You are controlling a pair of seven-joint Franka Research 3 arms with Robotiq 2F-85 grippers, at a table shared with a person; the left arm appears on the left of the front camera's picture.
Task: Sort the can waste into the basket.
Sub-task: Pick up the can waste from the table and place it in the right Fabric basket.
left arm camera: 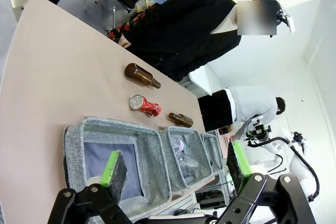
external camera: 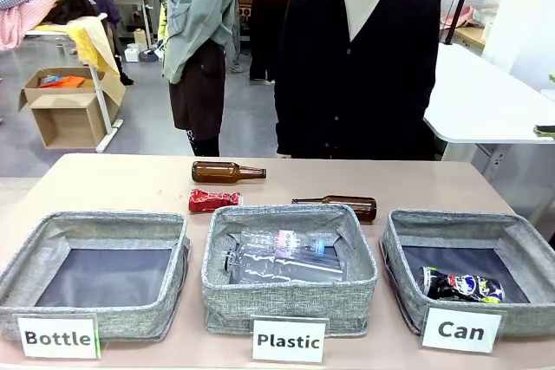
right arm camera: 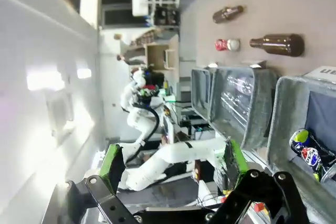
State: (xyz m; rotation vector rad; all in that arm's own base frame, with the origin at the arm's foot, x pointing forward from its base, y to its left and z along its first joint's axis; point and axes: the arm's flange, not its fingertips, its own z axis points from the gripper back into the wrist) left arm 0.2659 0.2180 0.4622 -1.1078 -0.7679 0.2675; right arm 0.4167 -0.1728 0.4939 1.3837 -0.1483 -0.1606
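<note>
Left gripper [left arm camera: 173, 156], right gripper [right arm camera: 173, 153]: fingers wide, holding nothing.
Near right: "Can" basket [external camera: 460, 221], black crushed can [external camera: 462, 286] lying inside.
Just beyond the middle "Plastic" basket [external camera: 290, 212]: red crushed can [external camera: 213, 200] on the bench [external camera: 113, 184].
Farther: brown bottle [external camera: 227, 172], lying flat.
</note>
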